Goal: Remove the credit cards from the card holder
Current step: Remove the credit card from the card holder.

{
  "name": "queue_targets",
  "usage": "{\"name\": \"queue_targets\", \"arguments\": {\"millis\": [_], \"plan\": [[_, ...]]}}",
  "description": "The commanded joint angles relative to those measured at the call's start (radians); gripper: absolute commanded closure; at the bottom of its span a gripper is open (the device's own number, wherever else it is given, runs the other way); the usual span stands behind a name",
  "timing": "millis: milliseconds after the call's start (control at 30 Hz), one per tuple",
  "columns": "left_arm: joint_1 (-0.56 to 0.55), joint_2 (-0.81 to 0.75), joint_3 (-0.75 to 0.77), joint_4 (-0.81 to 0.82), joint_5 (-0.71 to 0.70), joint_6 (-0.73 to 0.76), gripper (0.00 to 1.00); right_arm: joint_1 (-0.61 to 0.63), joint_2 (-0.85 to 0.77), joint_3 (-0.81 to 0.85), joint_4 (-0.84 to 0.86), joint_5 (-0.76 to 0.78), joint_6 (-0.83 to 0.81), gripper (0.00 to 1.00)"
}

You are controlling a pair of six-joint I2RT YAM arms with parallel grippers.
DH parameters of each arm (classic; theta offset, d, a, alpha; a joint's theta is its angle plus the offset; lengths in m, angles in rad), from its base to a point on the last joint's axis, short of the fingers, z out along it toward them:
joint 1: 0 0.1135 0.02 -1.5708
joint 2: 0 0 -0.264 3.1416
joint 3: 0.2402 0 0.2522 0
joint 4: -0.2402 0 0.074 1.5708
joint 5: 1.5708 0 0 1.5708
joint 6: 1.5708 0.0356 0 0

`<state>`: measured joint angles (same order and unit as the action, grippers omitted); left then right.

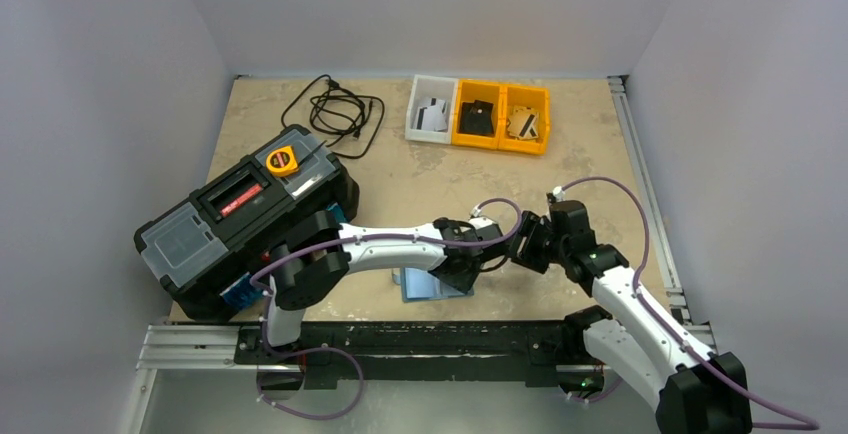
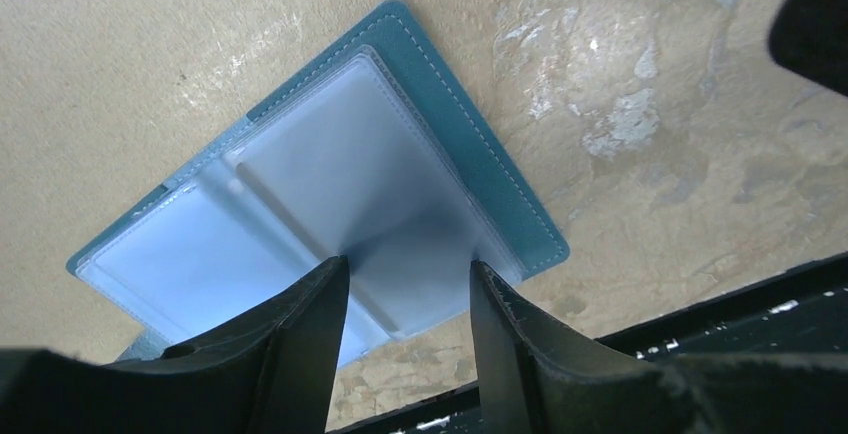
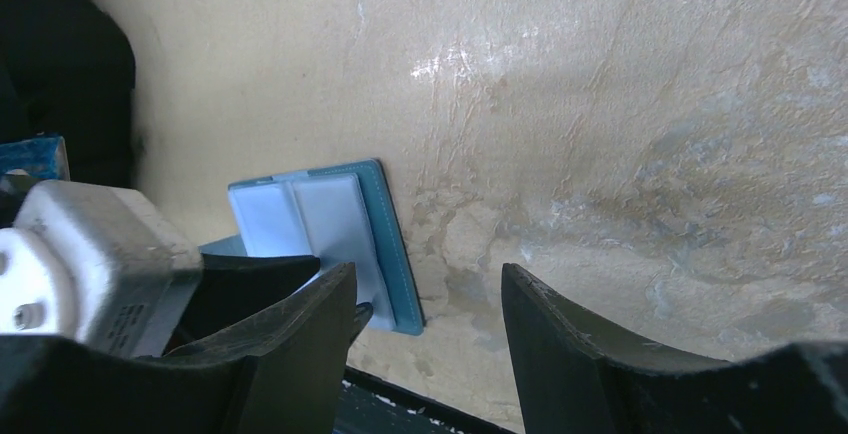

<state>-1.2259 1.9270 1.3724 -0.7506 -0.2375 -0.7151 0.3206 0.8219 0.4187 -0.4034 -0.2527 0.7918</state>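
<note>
The card holder [image 1: 420, 285] lies open on the table near the front edge, teal border [image 2: 480, 144] up and clear pockets showing no card. My left gripper [image 2: 408, 264] points down onto it, jaws apart, both fingertips [image 2: 335, 272] just above the right-hand clear pocket sheet. My right gripper [image 3: 428, 279] hangs open just right of the holder [image 3: 388, 224], over bare table, nothing between its fingers. Credit cards lie in the bins at the back: a grey-white one [image 1: 432, 114], a black one [image 1: 478, 117] and a tan one [image 1: 524, 122].
A large black toolbox [image 1: 245, 219] with a yellow tape measure [image 1: 282, 160] on it stands at the left. A coiled black cable [image 1: 335, 111] lies at the back. The black front rail [image 1: 420, 339] runs just below the holder. The two arms are close together.
</note>
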Motion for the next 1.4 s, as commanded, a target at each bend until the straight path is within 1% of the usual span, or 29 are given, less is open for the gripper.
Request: {"name": "queue_targets", "arguments": {"millis": [0,100,200,400,433,500,667,800,900,1000,1067,1200,1367], "plan": [[-0.009,0.031,0.033,0.007,-0.024,0.013,0.54,0.001,0.009,-0.004,0.027,0.009,-0.004,0.45],[-0.009,0.051,0.035,-0.007,-0.041,0.006,0.59,-0.001,0.008,-0.009,0.031,0.004,-0.002,0.45],[-0.009,0.078,0.049,-0.051,-0.072,-0.01,0.67,0.0,0.006,-0.011,0.031,0.005,-0.003,0.45],[-0.009,0.077,0.043,-0.066,-0.083,-0.028,0.9,0.0,0.009,-0.017,0.039,-0.002,-0.005,0.46],[-0.008,0.064,0.037,-0.06,-0.08,-0.03,0.95,0.001,0.011,-0.023,0.043,-0.01,-0.005,0.47],[-0.008,0.039,0.024,-0.046,-0.075,-0.032,1.0,0.001,0.016,-0.029,0.059,-0.027,-0.005,0.49],[-0.004,-0.047,-0.028,0.028,-0.041,-0.037,1.0,0.008,0.037,-0.046,0.117,-0.071,0.002,0.54],[0.008,-0.138,-0.104,0.125,-0.009,-0.048,1.0,0.043,0.053,-0.054,0.173,-0.085,0.027,0.57],[0.024,-0.19,-0.15,0.172,0.014,-0.055,1.0,0.089,0.073,-0.059,0.217,-0.082,0.054,0.61],[0.037,-0.229,-0.189,0.215,0.041,-0.055,1.0,0.173,0.109,-0.051,0.261,-0.043,0.089,0.65],[0.041,-0.249,-0.209,0.241,0.052,-0.057,1.0,0.219,0.147,-0.052,0.306,-0.032,0.117,0.68],[0.049,-0.268,-0.241,0.277,0.073,-0.071,1.0,0.245,0.22,-0.056,0.386,-0.04,0.145,0.76],[0.051,-0.266,-0.252,0.288,0.087,-0.081,1.0,0.271,0.27,-0.028,0.397,-0.023,0.145,0.8]]}}
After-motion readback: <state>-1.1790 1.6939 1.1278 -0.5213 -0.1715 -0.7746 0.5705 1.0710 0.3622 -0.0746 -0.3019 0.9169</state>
